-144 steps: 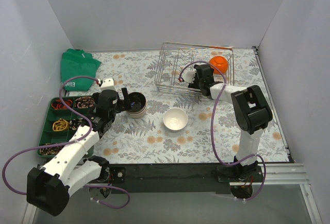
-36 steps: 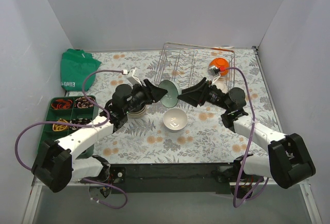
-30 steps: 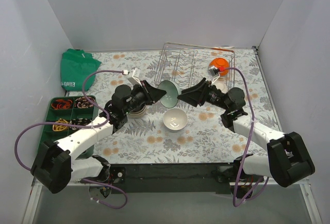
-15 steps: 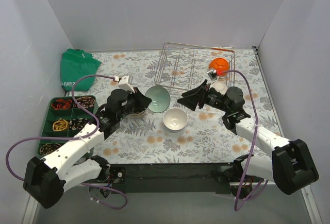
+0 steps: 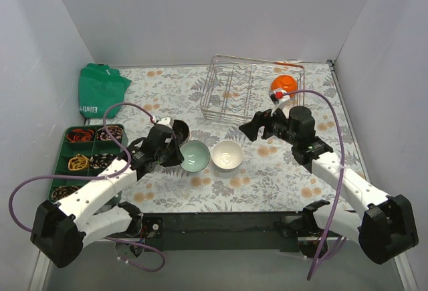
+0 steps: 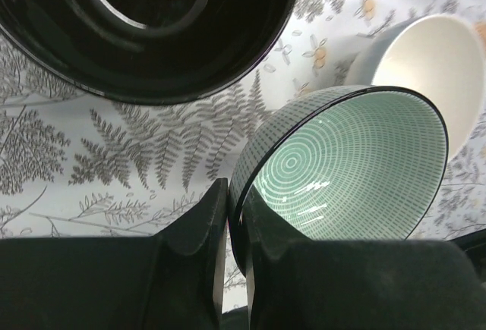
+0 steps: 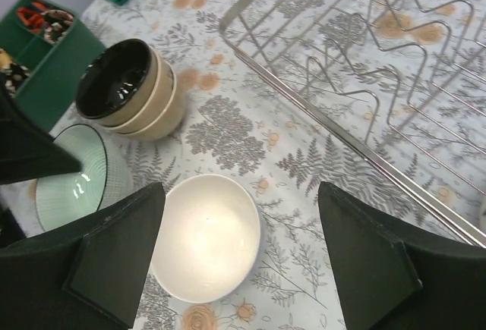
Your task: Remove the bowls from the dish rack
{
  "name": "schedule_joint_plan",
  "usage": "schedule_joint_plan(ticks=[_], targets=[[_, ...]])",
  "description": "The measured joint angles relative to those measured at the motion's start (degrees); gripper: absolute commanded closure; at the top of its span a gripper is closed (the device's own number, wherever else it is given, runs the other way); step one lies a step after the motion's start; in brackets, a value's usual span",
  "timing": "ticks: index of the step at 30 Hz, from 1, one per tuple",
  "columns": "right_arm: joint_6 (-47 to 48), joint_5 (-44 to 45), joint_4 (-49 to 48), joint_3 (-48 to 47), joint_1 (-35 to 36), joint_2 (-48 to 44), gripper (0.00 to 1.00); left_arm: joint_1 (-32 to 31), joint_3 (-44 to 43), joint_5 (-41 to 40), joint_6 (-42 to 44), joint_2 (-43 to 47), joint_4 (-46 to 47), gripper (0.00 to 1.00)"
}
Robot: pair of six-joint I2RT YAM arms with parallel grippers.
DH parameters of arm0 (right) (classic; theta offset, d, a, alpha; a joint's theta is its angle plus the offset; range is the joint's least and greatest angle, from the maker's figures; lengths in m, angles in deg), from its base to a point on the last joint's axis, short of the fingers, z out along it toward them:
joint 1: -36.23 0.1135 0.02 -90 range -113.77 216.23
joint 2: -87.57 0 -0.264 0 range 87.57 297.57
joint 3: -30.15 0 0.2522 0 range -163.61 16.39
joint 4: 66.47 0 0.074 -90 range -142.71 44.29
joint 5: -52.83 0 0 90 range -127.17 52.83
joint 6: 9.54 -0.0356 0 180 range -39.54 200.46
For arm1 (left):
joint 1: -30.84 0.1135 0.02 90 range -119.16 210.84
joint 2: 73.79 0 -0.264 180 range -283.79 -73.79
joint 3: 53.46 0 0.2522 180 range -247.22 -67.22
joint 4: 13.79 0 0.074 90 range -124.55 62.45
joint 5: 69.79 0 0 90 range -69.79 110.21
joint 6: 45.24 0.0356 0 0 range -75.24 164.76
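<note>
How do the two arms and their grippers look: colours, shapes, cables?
The left arm and the right arm have white shells between bulky black joints. A purple cable loops loosely along each. The left gripper and the right gripper are black, with flat wedge-shaped fingers. I see no readable markings.

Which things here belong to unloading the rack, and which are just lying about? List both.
Job: dish rack; orange bowl in it; teal bowl, pinched by the left gripper; white bowl; stack of tan bowls; open right gripper.
Lying about: green compartment tray; green bag.
</note>
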Motion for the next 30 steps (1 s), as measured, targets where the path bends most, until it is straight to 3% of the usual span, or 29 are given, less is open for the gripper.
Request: schedule_joint_plan(ticks=[8,15,23,30], targets=[[5.03,7.15,6.19,-0.26,0.0,-1.11,0.09,-3.32,2.43,-2.45,-3.39,-3.93,-1.66,0.99],[7.93,12.37,9.51,-0.52,0.0,-1.7,0.07,-4.79,4.57,-4.35,-4.68,-6.71,-0.28,0.88],[11.63,18.8,12.17,-2.69,0.0,-2.23,0.02,-4.96,5.44,-5.95,-5.66,-6.34,3.26,0.61],[15.15,28.24,13.9,-6.93,-0.81,0.35,0.02,-4.96,5.7,-7.91,-6.23,0.0,2.54,0.39]])
